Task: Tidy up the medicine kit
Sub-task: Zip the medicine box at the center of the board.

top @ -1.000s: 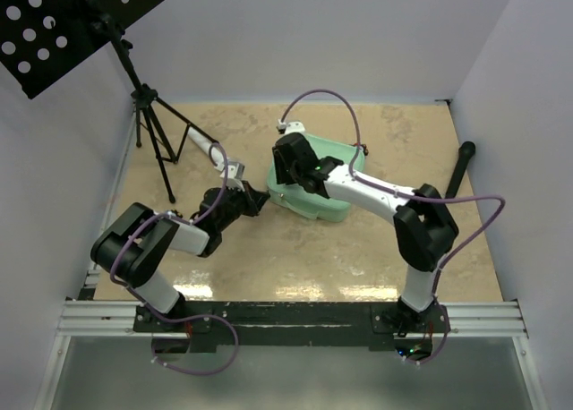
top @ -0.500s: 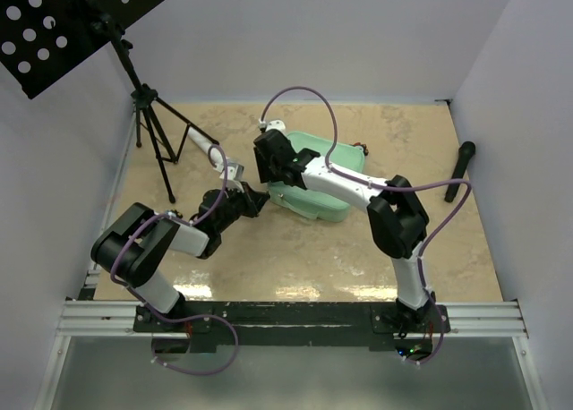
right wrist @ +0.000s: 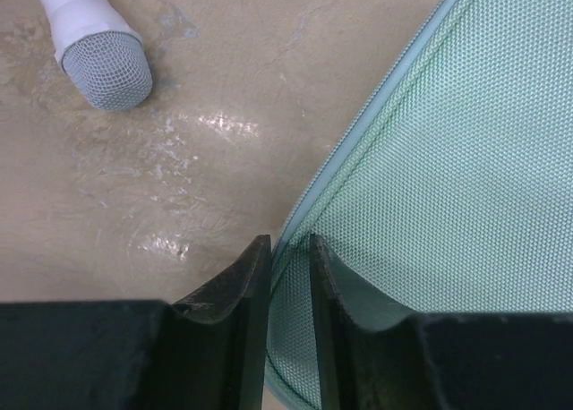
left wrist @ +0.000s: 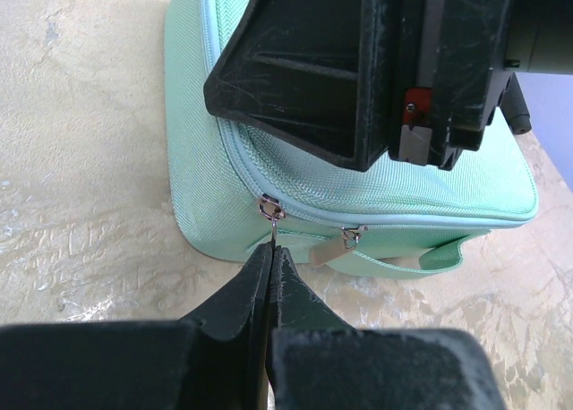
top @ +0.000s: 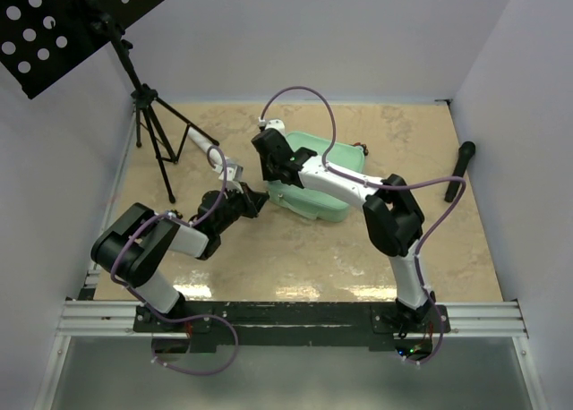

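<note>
The mint-green medicine kit (top: 327, 173) lies zipped at mid-table. My left gripper (top: 259, 196) is at its front left corner, shut on a metal zip pull (left wrist: 269, 209); in the left wrist view the gripper (left wrist: 270, 247) has its jaws pressed together on the pull's tab. A second pull (left wrist: 351, 238) hangs free just to the right. My right gripper (top: 272, 179) reaches down over the kit's left corner. In the right wrist view this gripper (right wrist: 288, 244) has narrow jaws closed around the kit's (right wrist: 448, 159) zip-seamed lid edge.
A white-and-grey cylinder (right wrist: 103, 65) lies on the table left of the kit (top: 201, 143). A black tripod stand (top: 152, 132) occupies the far left. A black rod (top: 458, 171) lies at the right wall. A small dark gadget (top: 361, 148) peeks out behind the kit.
My right gripper has swung left from over the kit's lid to its left corner, and its jaws have narrowed on the edge. The left gripper has held still on the zip pull.
</note>
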`<state>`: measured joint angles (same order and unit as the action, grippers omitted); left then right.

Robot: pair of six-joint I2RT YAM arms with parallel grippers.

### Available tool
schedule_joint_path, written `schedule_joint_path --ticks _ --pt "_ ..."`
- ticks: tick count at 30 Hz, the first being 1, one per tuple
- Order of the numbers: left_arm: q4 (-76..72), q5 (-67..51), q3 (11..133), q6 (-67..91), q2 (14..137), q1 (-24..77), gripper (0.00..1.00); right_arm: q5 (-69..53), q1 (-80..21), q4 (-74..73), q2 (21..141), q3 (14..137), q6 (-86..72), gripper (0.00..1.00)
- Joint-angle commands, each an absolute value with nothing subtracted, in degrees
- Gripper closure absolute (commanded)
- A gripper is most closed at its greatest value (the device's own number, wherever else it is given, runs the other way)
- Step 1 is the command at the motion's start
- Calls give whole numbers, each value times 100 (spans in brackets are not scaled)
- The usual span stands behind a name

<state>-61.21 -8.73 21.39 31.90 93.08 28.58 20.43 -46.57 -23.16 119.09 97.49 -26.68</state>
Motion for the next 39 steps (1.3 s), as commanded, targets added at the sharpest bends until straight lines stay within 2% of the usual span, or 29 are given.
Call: schedule_joint_path --ticks 1,5,7,9,10,22,39 --pt "-6337 -1011 2030 3129 9220 2856 100 1486 -4649 -2672 12436 9483 -2848 76" --pt "-6354 -1028 2030 3129 9211 2856 100 1319 -4641 -2672 12603 9448 -2821 77" --pt "-6354 -1028 2021 3112 9185 2865 100 1222 -4632 -2602 12630 9378 -2821 86" --pt "-6354 -1011 2004 3085 9150 2865 100 1152 -4623 -2479 12630 9273 -2847 99" --pt "-6346 -1002 1987 3068 9123 2865 100 1108 -4614 -2452 12639 9238 -2856 100" --pt "-6319 -1212 1925 2786 9088 3137 100 598 -4368 -1697 12331 8622 -3208 100" --pt "-7137 -1538 2135 3023 9940 3823 100 387 -4315 -1450 12384 8570 -3419 100"
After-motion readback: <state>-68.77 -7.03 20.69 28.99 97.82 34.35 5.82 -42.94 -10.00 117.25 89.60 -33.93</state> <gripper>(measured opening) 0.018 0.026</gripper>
